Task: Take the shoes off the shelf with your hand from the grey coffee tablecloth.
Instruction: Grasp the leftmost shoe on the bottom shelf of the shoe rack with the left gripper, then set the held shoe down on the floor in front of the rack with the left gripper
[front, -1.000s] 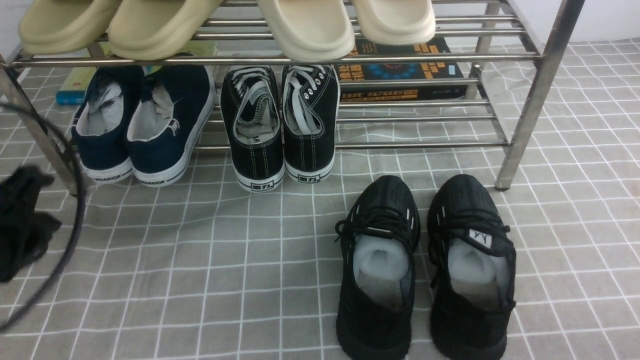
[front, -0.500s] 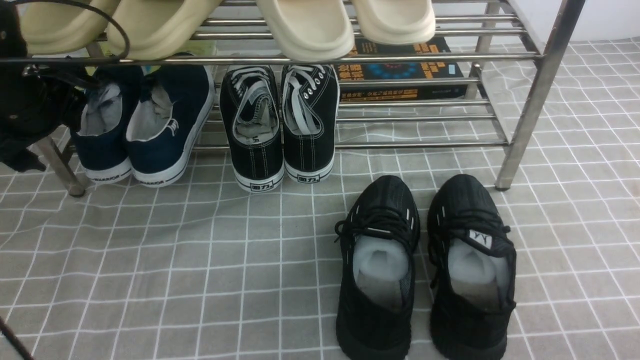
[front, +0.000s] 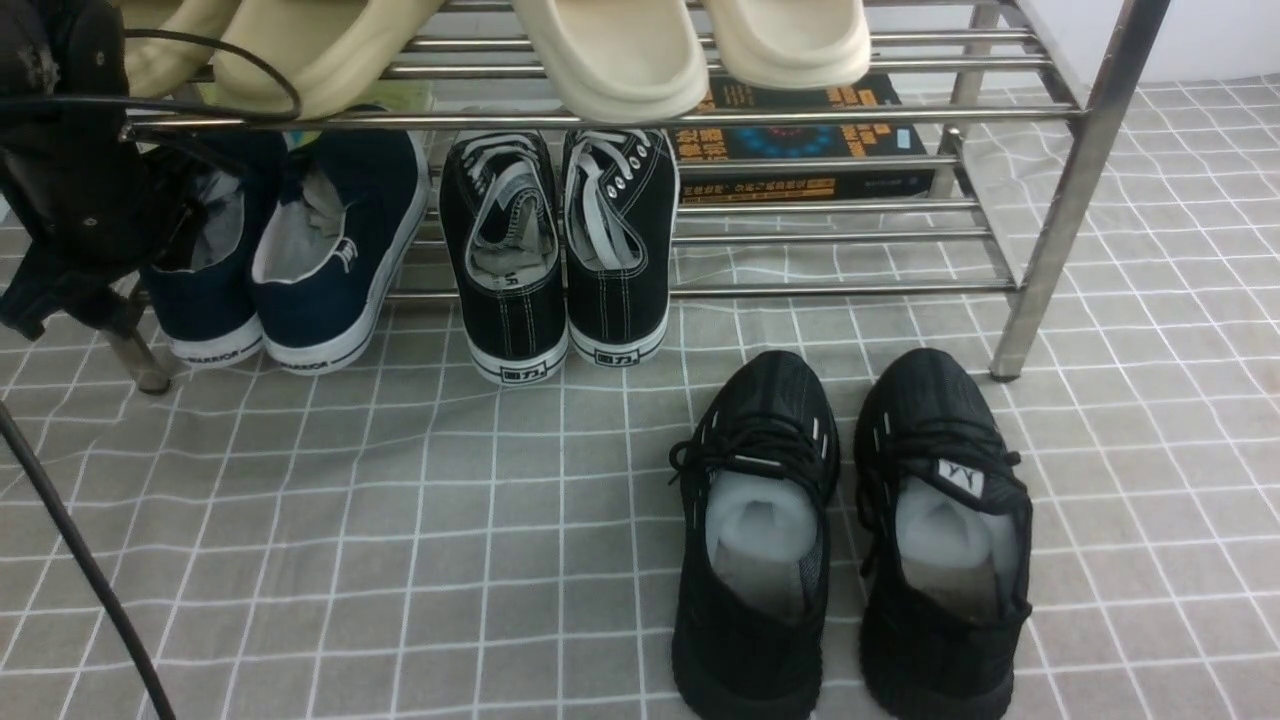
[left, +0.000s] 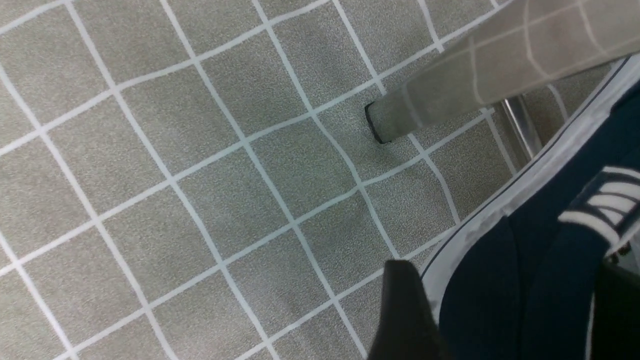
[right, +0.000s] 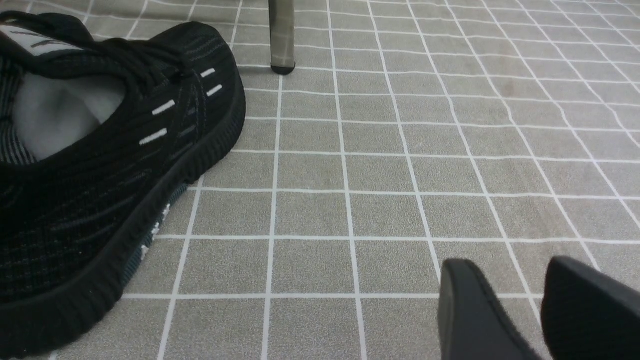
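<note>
Grey grid tablecloth (front: 400, 520); white wall (front: 1210, 40), perhaps, behind

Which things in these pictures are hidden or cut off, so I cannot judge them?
Front view: the left gripper covers part of the left navy shoe.
Front view: the top edge cuts off the beige slippers.
Front view: the book title is too small, crossed by bars of the shelf.

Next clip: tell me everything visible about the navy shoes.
The navy shoes are a canvas-looking slip-on pair with white soles, pale grey lining and WARRIOR printed at the heels. They sit side by side at the left end of the shelf's lower tier, heels toward the camera, tilted down toward the tablecloth. The open left gripper straddles the left shoe's edge; contact is unclear. Black sneakers stand beside them.
</note>
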